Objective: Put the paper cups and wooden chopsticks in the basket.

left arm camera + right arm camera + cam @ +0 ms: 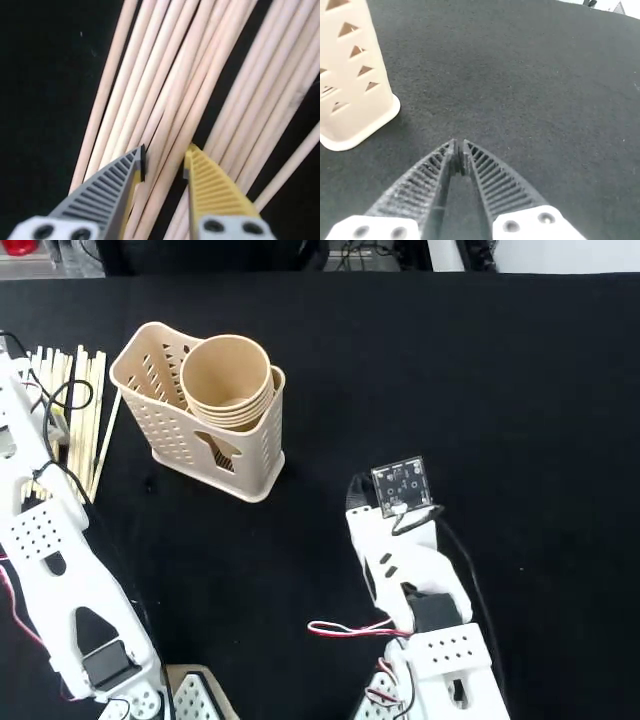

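L jaws: narrowly parted, astride chopsticks [200, 75], nothing clamped yet. Sticks laid flat on surface [450, 370] at far L side, long axis roughly in line w/ jaws; a few sticks seen btwn tips. Basket [160, 430] stood just R of pile, paper cups [228, 380] stacked inside. R jaws: closed, empty, low over bare surface near basket. L arm judged nearer. Sticks packed tight: extra pickup likely.

High view: fixed overhead, facing down over the black table [500, 390]; left wrist view: very close above the chopsticks [165, 75], facing down; right wrist view: low, near the table; basket [370, 115] shared with high view.
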Action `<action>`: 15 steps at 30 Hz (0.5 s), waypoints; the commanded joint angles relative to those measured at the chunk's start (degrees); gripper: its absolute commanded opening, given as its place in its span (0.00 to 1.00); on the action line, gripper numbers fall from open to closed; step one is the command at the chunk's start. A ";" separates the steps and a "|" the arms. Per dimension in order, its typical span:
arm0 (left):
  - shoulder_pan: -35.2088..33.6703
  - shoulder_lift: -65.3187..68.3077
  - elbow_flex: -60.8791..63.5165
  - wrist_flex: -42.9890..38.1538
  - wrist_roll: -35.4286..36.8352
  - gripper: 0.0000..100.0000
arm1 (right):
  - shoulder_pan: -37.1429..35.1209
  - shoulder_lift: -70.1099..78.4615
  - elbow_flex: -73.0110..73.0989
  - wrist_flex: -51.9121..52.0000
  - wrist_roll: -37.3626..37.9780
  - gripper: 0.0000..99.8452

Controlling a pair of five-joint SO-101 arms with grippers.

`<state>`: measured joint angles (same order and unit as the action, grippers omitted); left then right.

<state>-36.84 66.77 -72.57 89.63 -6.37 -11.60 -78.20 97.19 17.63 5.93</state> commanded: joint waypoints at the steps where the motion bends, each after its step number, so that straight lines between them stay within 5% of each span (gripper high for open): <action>1: 0.66 -2.11 0.04 2.73 -3.08 0.06 | -0.44 -0.48 -0.04 -0.79 0.44 0.02; 15: -1.27 -6.24 2.42 11.43 -5.27 0.03 | -0.44 -0.48 -0.04 -0.79 0.44 0.02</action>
<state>-37.01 66.42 -74.07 100.00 -10.95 -11.60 -78.20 97.19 17.63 5.93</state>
